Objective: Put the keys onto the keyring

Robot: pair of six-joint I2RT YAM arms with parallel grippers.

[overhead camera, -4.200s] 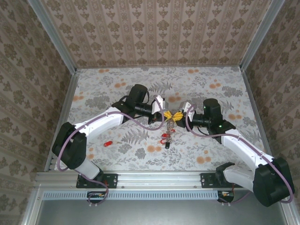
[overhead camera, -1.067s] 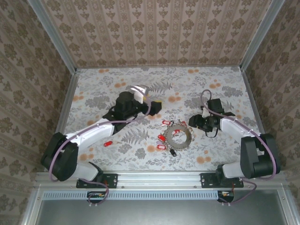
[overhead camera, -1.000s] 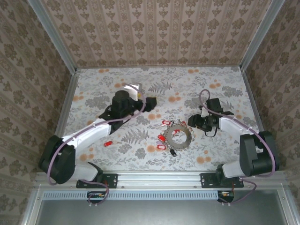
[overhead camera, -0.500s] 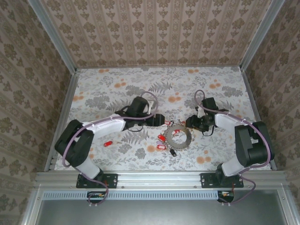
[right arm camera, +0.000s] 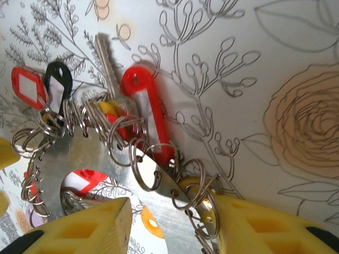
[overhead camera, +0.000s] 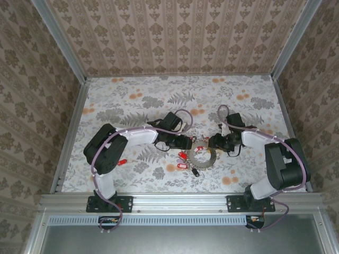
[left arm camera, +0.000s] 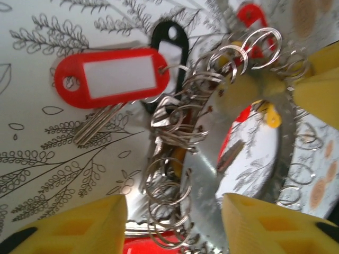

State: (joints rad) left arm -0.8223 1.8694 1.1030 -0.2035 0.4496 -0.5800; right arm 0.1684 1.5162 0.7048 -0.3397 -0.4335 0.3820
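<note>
The keyring (overhead camera: pixel 194 156) is lying flat on the flowered table (overhead camera: pixel 249 111) just below the middle of the top view, with red-headed keys (right arm camera: pixel 145 114) and loose wire rings crowding its toothed rim. The left tool (left arm camera: pixel 172 203) is reaching in from the left and the right tool (right arm camera: pixel 172 206) from the right. Each is holding its yellow fingers apart astride the rim, not yet pressing on it. One more red key (overhead camera: pixel 122 162) is lying well apart at the lower left.

Lighting: bright, even, diffuse overhead; shadows soft, short. Glare: glints on keyring (left arm camera: pixel 204 190) metal. Focus: wrist views soft, yellow fingertips (left arm camera: pixel 79 225) blurred; top view sharp.
</note>
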